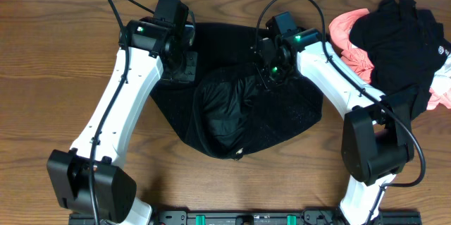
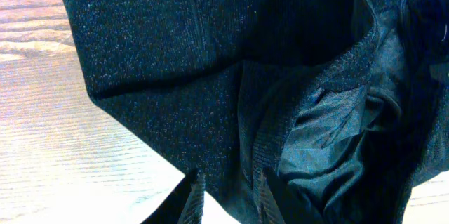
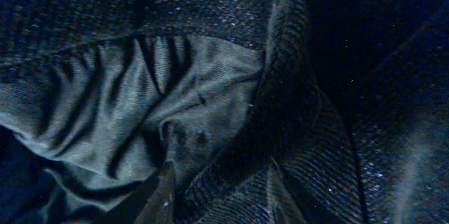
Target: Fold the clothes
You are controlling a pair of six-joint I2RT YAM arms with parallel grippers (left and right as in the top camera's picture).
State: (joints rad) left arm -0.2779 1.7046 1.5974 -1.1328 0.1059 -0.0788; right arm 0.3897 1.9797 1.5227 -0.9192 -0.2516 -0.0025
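Garment (image 1: 246, 123), black knit, not yet in the pinch of left pincer (image 2: 228, 199) or right pincer (image 3: 221, 196).

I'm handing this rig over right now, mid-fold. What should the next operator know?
Left gripper: fingers hover part open, well above the black garment; it is not clamped.
Right gripper: closing on a knit edge beside the shiny lining, just right of the garment's middle.
Garment: bunched in the middle of the table, lining exposed, not flat.
Done: no neat fold visible.
Left: spread it flat, then fold.
A pile of other clothes sits at the far right.
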